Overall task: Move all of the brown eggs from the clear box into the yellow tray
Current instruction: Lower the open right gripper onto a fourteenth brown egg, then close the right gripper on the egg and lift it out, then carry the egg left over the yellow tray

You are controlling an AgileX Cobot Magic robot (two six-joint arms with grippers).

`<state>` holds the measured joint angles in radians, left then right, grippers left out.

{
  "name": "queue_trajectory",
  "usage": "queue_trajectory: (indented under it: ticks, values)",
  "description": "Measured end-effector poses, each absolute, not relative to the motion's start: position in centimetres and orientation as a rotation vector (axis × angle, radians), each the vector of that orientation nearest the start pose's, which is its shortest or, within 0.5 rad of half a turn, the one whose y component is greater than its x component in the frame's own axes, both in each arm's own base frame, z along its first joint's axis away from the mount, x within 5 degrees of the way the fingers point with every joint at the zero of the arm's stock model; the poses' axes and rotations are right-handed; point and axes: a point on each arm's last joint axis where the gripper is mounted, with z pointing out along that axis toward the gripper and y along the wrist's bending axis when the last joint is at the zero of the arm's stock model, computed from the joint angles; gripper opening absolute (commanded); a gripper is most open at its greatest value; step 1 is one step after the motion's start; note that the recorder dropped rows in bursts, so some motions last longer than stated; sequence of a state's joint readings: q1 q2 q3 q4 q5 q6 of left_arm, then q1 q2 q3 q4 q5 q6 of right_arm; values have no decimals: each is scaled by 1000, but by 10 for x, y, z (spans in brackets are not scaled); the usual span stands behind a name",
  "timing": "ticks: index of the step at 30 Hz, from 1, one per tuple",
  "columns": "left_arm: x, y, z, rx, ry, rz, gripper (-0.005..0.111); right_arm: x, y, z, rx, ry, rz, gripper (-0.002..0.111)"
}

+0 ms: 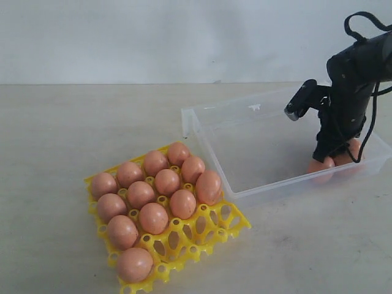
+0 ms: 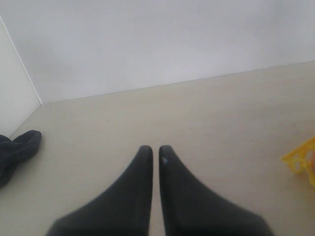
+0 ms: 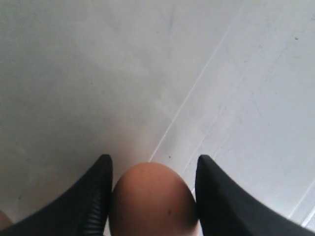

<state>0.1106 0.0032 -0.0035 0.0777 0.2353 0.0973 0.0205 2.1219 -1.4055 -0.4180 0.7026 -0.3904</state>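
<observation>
1 brown egg sits clasped inside right pincer.

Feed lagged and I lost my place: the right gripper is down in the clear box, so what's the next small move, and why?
Probably ease the right gripper gently upward. Its fingers have closed on a brown egg lying on the floor of the clear box.
</observation>
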Motion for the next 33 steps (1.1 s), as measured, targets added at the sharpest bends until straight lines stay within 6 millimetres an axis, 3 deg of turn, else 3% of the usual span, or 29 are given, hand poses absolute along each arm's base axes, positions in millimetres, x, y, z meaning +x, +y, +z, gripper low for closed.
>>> queue_trajectory:
  ticks: [9,18,23,29,33]
  values:
    - [55,8,193,40,1723,225,4,421,-16,130,-916,2772,-503,0]
    - [55,8,193,40,1723,225,4,422,-13,162,-668,2711,-458,0]
    - [55,8,193,40,1723,225,4,422,-11,166,-619,2701,-417,0]
    - [55,8,193,40,1723,225,4,424,1,168,-448,2682,-202,0]
    - [55,8,193,40,1723,225,4,431,14,188,-186,2536,43,0]
